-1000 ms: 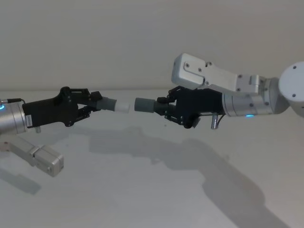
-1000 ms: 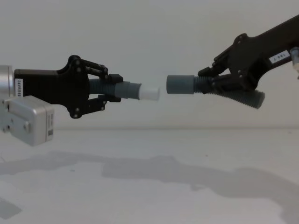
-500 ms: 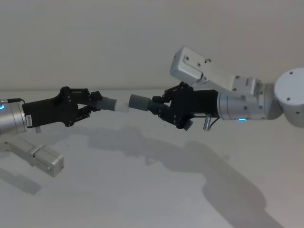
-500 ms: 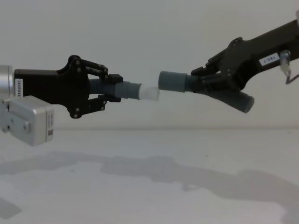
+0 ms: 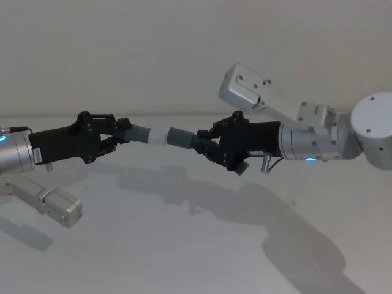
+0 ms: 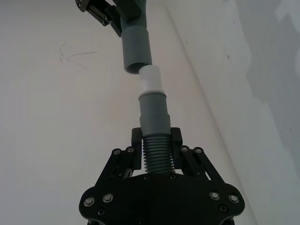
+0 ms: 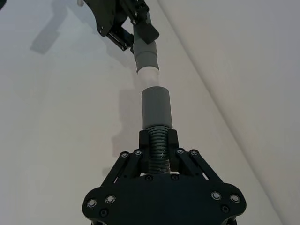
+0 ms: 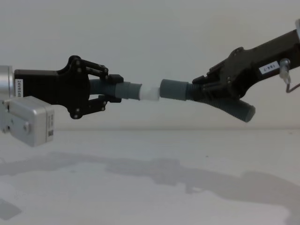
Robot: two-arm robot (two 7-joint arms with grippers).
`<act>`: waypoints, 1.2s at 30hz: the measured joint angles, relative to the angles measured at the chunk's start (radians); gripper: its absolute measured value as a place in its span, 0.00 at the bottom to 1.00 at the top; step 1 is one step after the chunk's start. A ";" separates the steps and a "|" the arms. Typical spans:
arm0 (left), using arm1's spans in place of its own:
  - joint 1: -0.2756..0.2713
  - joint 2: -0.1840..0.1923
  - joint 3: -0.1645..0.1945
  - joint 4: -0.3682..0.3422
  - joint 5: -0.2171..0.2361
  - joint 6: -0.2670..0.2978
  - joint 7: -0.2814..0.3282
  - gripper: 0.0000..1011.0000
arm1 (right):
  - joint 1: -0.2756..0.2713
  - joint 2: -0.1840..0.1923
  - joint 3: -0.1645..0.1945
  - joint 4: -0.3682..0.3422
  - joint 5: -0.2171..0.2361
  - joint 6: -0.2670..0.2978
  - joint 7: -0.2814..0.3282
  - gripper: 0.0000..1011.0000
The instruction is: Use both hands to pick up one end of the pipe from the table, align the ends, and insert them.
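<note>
Grey pipe pieces, two (image 8: 123,91) (image 8: 180,90), each clamped in one pincer (image 8: 104,93) (image 8: 204,88).

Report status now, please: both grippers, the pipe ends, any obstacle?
Left gripper shut on shorter piece. Right gripper shut on longer piece. White tip at collar mouth, above table. Nothing between.

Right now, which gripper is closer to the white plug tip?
Left. The left gripper holds the shorter piece whose white tip sticks out just ahead of it. The right gripper sits beyond its own longer piece's collar, which meets the tip.
</note>
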 joint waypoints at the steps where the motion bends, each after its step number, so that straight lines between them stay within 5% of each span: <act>1: 0.000 0.000 0.000 0.000 0.000 0.000 0.000 0.32 | 0.001 0.002 -0.001 0.000 0.001 0.003 0.001 0.20; 36: 0.000 0.000 0.000 0.000 0.000 0.000 0.000 0.32 | 0.039 -0.004 -0.043 0.033 0.028 0.012 0.018 0.20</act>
